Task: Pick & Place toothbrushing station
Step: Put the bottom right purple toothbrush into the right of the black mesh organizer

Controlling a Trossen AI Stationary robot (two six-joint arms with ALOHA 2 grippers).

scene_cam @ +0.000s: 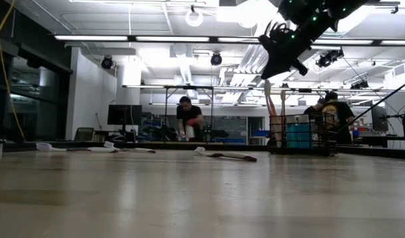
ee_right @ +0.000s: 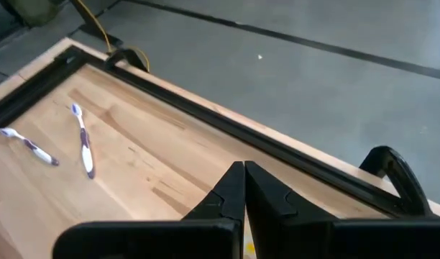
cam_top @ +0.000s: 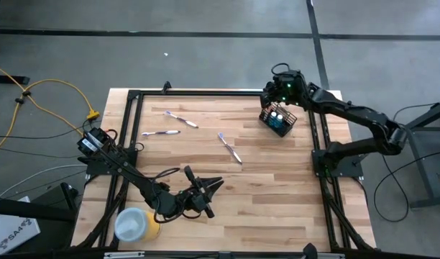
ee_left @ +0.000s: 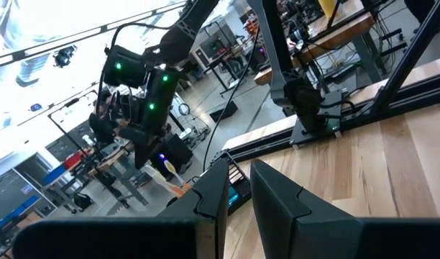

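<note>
3 toothbrushes [cam_top: 181,119] seen flat on the pale wood-plank desk [cam_top: 263,187] from above, well apart from the black wire-mesh holder [cam_top: 278,119] at the far right corner. Blue tubes [cam_top: 276,115] visible inside from overhead and table height; seen from table height as a boxy mesh cage with pale upright handles and 2 people in the room behind. Right gripper [cam_top: 274,92] just above the holder's far edge, jaws pressed together, nothing between them in its wrist view; only 2 thin white-and-purple brushes there. Left gripper [cam_top: 213,185] near the front edge beside a yellow cylinder [cam_top: 137,224], jaws slightly parted, empty, well away from every brush.
</note>
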